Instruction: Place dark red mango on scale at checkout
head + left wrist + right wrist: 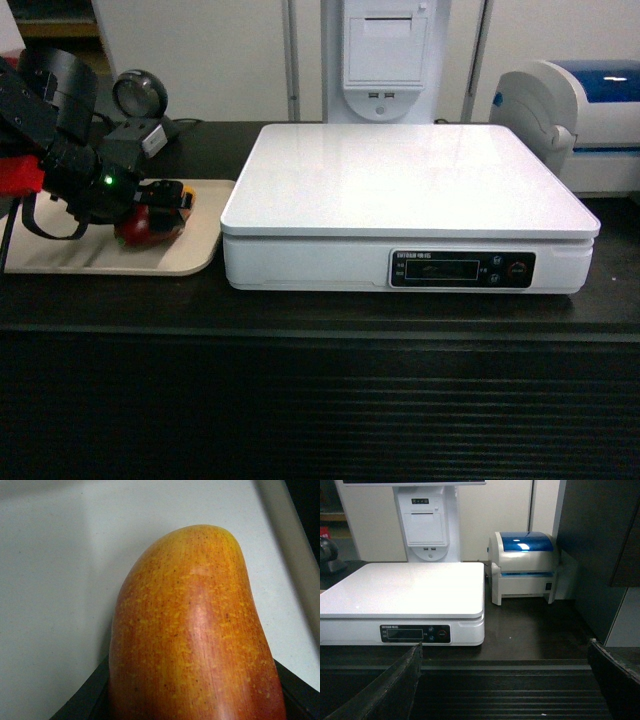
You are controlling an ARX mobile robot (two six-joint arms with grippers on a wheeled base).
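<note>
Nearest the robot runs the dark, almost black checkout counter [320, 400] with its horizontally ribbed front panel. In the right wrist view the right gripper [505, 680] hangs in front of that ribbed panel, short of the wide, flat white electronic scale [400, 180]; its two dark fingers [395, 685] stand far apart at the lower corners of the view, with nothing between them.

On the counter top, the scale sits with its black display panel facing the robot and its large square platform bare. Just left of the scale, and close beside its edge, lies a flat beige tray with rounded corners [200, 250]. On that tray rests the glossy dark red mango with a yellow-orange patch [150, 225]. The black left gripper [160, 205] reaches in from the left of the scale and pinches the mango; the left wrist view shows the fruit's speckled orange-red skin [195, 640] filling the frame, dark finger edges [85, 700] at its lower sides and the tray beneath.

Behind the tray stands a round-headed black device [135, 100]. Behind the scale rises a white receipt printer column [385, 50]. Right of the scale, further back, sits a white label printer with a blue translucent lid [525, 565].
</note>
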